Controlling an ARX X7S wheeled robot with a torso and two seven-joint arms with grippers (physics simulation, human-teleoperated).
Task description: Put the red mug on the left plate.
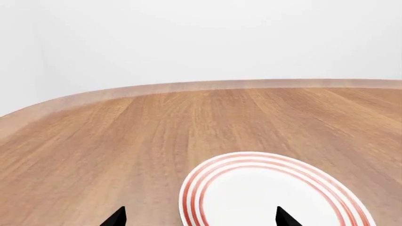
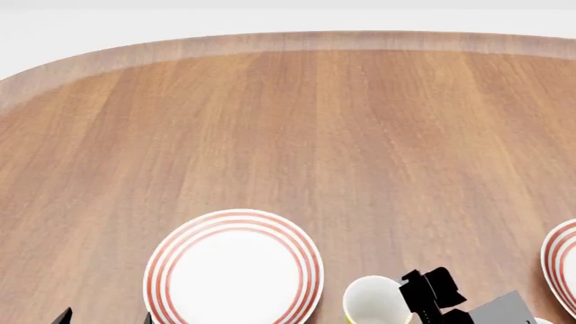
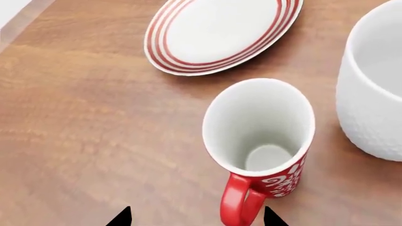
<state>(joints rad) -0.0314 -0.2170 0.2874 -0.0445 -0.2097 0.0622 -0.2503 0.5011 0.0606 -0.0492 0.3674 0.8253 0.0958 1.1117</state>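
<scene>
The red mug (image 3: 261, 141), with white scrollwork and a white inside, stands upright in the right wrist view. It is out of the head view. My right gripper (image 3: 196, 219) is open, and the mug's red loop handle (image 3: 238, 205) lies between its fingertips, close to one of them. The left plate (image 2: 234, 270), white with red rings, lies near the table's front. My left gripper (image 1: 201, 221) is open and empty and hovers over that plate's (image 1: 270, 193) rim. Its tips (image 2: 63, 316) show at the head view's lower left.
A white and yellow mug (image 2: 378, 304) stands right of the left plate, beside my right arm (image 2: 432, 290). A larger white mug (image 3: 377, 80) stands close beside the red mug. A second ringed plate (image 3: 220, 33) lies beyond it; its twin's rim (image 2: 562, 270) shows at right.
</scene>
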